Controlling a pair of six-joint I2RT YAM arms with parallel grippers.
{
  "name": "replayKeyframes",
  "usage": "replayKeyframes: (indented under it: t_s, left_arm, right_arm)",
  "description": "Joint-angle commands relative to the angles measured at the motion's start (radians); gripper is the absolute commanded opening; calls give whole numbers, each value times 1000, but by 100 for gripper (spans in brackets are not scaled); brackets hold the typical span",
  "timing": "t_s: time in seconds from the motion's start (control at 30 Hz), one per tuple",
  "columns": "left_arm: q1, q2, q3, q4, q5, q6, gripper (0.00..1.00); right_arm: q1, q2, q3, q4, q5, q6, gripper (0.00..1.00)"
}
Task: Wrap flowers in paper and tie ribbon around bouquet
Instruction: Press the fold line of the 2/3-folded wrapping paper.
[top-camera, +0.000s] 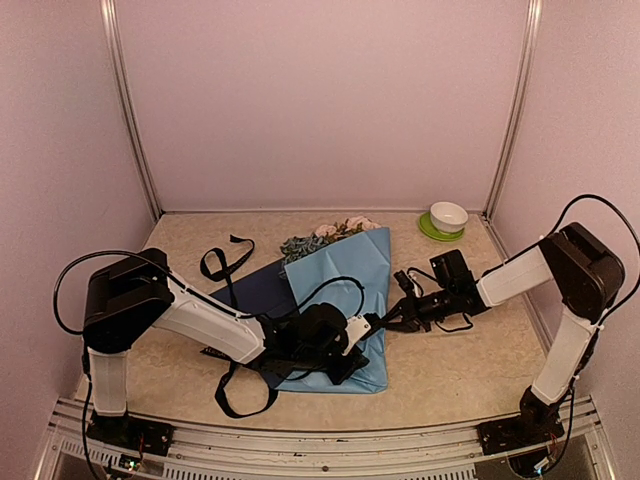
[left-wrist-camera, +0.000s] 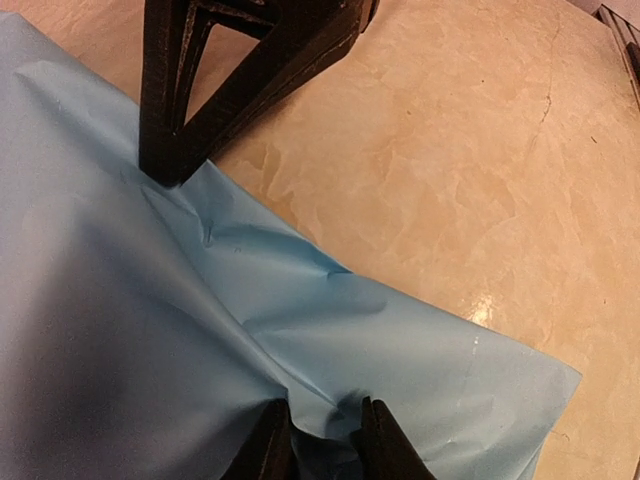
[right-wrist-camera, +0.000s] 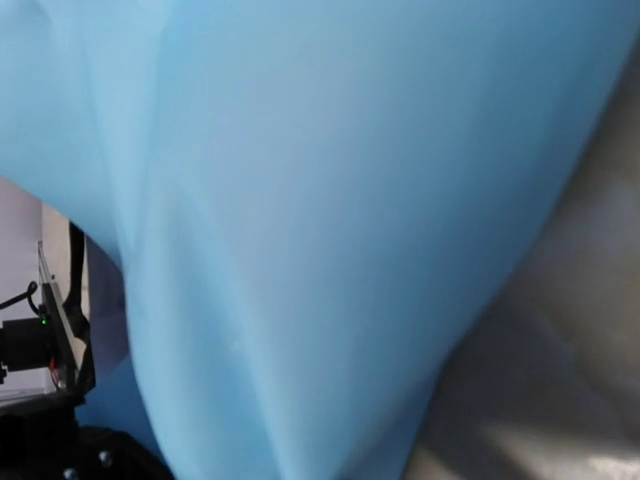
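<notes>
The paper (top-camera: 345, 285) lies mid-table, its light blue side folded over and a dark navy part (top-camera: 250, 292) showing at the left. The flowers (top-camera: 325, 238) poke out at its far end. The black ribbon (top-camera: 226, 262) loops left of the paper and runs to the near edge (top-camera: 240, 402). My left gripper (top-camera: 348, 352) holds a bunched fold of the paper (left-wrist-camera: 300, 330) between its fingers (left-wrist-camera: 268, 445). At the sheet's right edge, my right gripper (top-camera: 384, 322) has its fingertips (left-wrist-camera: 170, 165) closed on the paper. In the right wrist view the paper (right-wrist-camera: 320, 220) hides the fingers.
A white bowl on a green saucer (top-camera: 447, 218) stands at the back right corner. Pale walls with metal posts (top-camera: 135, 150) close the table in on three sides. A black cable (top-camera: 330, 285) arcs over the paper.
</notes>
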Motion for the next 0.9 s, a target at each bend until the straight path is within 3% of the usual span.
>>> replayKeyframes:
  t_s: [0.0,0.3,0.43,0.57,0.63,0.77,0.87]
  left_arm:
    - [-7,41,-61,-172,88,49,24]
    - [4,56,-67,-165,114,46,23]
    - [5,39,-72,-134,110,33,23]
    - [14,33,-67,-113,103,16,24]
    - [18,34,-68,-101,110,10,24]
    - [22,33,-70,-94,115,6,24]
    - [25,26,-73,-95,115,5,24]
  right_arm:
    - [-48,-10,66,-7,44,-43,0]
    - [-62,-5,135,-122,97,-131,1]
    - [-61,-48,134,-210,161,-178,21]
    - [-23,-176,115,-358,320,-257,30]
    - [50,-249,97,-403,370,-286,30]
    - [161,-250,23,-344,226,-248,21]
    - [201,-205,-22,-257,202,-185,12]
